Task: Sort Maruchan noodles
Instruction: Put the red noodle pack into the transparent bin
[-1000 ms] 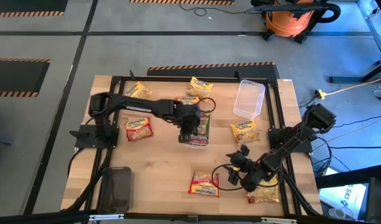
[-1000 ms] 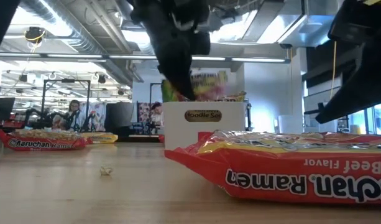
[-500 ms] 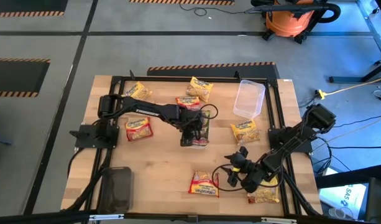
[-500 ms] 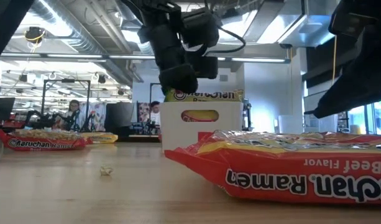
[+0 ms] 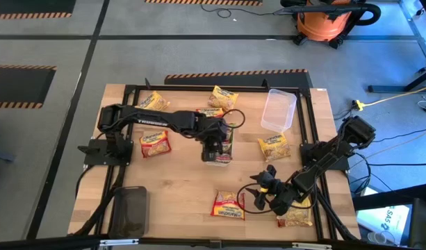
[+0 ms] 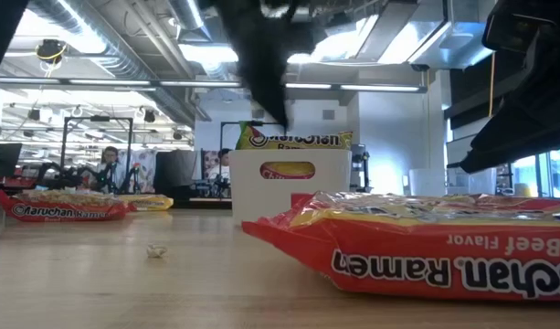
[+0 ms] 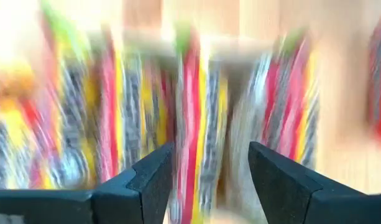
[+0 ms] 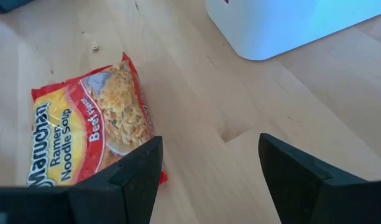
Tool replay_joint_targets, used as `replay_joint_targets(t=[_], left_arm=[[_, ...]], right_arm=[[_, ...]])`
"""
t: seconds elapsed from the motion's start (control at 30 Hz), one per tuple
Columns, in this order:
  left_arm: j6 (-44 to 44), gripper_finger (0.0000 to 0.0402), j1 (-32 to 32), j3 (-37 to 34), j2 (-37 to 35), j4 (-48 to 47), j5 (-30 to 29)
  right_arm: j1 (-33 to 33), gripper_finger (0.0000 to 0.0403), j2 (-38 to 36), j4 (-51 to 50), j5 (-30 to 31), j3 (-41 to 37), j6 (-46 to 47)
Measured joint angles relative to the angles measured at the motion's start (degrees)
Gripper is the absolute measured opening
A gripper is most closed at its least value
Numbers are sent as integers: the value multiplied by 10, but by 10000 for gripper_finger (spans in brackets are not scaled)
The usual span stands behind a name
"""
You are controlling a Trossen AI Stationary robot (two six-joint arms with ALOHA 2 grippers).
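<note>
A white tray (image 5: pixel 219 157) stands mid-table with several Maruchan packets (image 5: pixel 228 141) upright in it; in the low view a yellow-green packet edge (image 6: pixel 293 140) sticks up above the tray wall (image 6: pixel 289 187). My left gripper (image 5: pixel 213 137) hovers open just above those packets (image 7: pixel 196 106), touching none as far as the blurred left wrist view shows. My right gripper (image 5: pixel 260 187) waits open near the table's near right, beside a red beef packet (image 5: pixel 228 205) that lies flat (image 8: pixel 94 130). Other packets lie flat on the table: yellow ones (image 5: pixel 224 97) (image 5: pixel 153 102) (image 5: pixel 274 146) and a red one (image 5: pixel 155 144).
A clear tray (image 5: pixel 279 110) sits at the far right, and a dark tray (image 5: pixel 133 212) at the near left corner. A yellow packet (image 5: pixel 295 217) lies partly under my right arm. Another packet (image 5: pixel 210 111) lies just beyond the white tray. Bare wood shows at the table's near middle.
My left gripper lowered a packet it held above the white tray down into the tray, let it go and rose again. The packet now stands in the tray with its top edge showing above the wall. My right arm kept still.
</note>
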Motion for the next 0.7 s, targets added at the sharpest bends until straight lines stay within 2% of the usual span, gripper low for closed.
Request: replay_joint_targets(t=[0.1,0.23,0.47,0.7], left_arm=[[-23,200,-24,-1,-36,-6,-46],[-66,200,-72,-56,-93,17,-99],[-186,200,-180,-216,-170,151,-91],[-277,200,-272,-301,-163,298,-95]], right_arm=[[0,241,0,1,-6,0,-10],[0,241,0,4,-14,0,-12],[0,241,0,11,-17,0,-22],[0,241,0,56,-44,0,-7]])
